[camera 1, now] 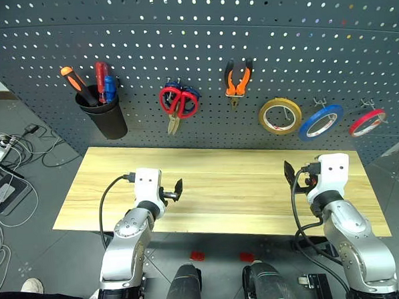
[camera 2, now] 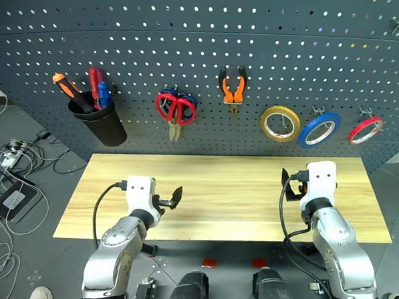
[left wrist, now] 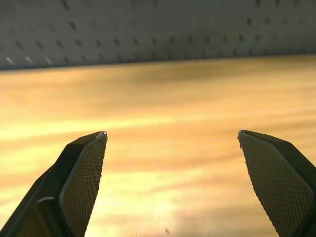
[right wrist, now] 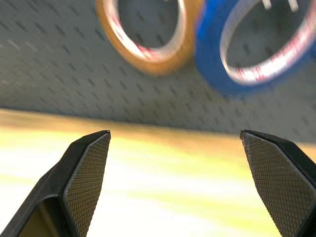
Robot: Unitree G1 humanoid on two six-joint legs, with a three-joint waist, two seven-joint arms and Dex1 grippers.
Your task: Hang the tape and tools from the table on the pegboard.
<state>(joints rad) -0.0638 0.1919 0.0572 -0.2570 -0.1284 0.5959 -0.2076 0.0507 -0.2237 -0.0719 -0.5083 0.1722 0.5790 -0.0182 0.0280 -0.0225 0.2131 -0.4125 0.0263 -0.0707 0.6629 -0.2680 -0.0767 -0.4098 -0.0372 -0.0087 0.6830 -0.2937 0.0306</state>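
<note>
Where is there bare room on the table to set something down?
The table is bare between the left gripper and right gripper, and along the pegboard edge. Crowding is up on the pegboard: black cup, scissors, pliers, tape rolls.

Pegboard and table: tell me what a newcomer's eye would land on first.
The dark pegboard stands out, hung in a row with red-handled scissors, orange-handled pliers, then a yellow-tan tape roll, a blue roll and a red roll. At its left end a black cup holds screwdrivers. Below, the left gripper and right gripper hover open over the wooden table.
</note>
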